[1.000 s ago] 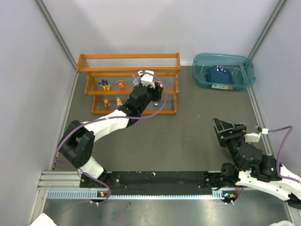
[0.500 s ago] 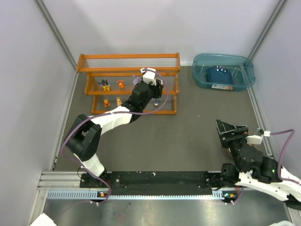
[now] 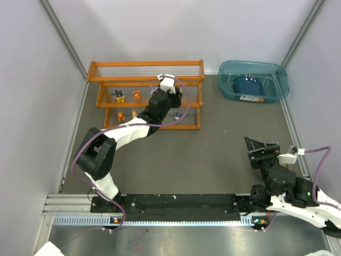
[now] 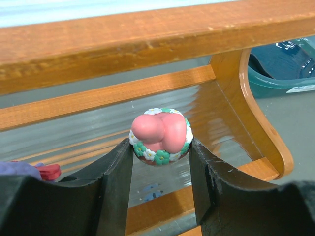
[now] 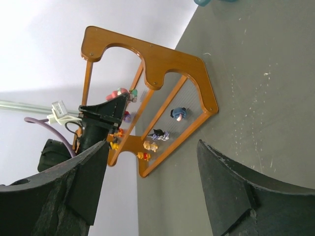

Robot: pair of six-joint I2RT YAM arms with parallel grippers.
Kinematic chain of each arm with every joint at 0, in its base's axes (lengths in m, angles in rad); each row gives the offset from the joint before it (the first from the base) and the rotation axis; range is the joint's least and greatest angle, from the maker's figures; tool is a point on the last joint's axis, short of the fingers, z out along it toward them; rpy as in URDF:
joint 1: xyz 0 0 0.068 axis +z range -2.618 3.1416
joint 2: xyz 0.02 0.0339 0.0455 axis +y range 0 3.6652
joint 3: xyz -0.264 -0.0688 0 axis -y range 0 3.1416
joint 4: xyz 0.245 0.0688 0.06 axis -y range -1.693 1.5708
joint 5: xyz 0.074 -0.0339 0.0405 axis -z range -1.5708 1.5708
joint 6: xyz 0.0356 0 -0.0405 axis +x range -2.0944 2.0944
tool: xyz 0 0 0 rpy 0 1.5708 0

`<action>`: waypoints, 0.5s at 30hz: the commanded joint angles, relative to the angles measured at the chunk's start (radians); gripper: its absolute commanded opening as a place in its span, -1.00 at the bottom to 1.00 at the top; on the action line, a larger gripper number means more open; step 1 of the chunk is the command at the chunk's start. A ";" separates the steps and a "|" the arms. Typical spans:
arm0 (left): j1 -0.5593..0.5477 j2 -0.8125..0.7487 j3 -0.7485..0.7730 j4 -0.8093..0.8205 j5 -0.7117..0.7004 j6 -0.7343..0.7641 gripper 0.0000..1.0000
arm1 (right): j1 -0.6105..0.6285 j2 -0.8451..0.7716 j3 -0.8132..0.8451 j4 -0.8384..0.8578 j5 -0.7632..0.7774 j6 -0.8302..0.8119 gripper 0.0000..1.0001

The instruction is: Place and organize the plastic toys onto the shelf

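My left gripper (image 3: 168, 97) is shut on a pink toy with a ring of green and white flowers (image 4: 160, 132) and holds it over the middle tier of the orange shelf (image 3: 146, 78). The fingers (image 4: 114, 172) press it from both sides. A purple toy (image 4: 19, 169) sits just to its left. Black-yellow (image 3: 119, 96) and orange (image 3: 137, 95) toys stand on the middle tier. Yellow (image 3: 121, 115), tan (image 3: 134, 113) and navy-white (image 3: 177, 113) toys stand on the lowest tier. My right gripper (image 3: 261, 149) is open and empty, far from the shelf (image 5: 162, 64).
A translucent teal bin (image 3: 229, 66) stands at the back right, with a dark blue object (image 3: 248, 84) inside. The bin's edge shows in the left wrist view (image 4: 290, 73). Grey walls close in the table on the left, back and right.
My left gripper has moved slightly further back over the shelf with the pink toy. My right arm has dropped back a little toward its base.
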 commanded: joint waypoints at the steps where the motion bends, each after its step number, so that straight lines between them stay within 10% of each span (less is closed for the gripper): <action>1: 0.015 0.010 0.049 0.056 -0.012 0.019 -1.00 | 0.012 -0.041 -0.009 -0.027 0.003 0.009 0.44; 15: 0.022 0.000 0.017 0.054 -0.015 0.033 -0.98 | 0.012 -0.045 -0.013 -0.055 -0.007 0.035 0.44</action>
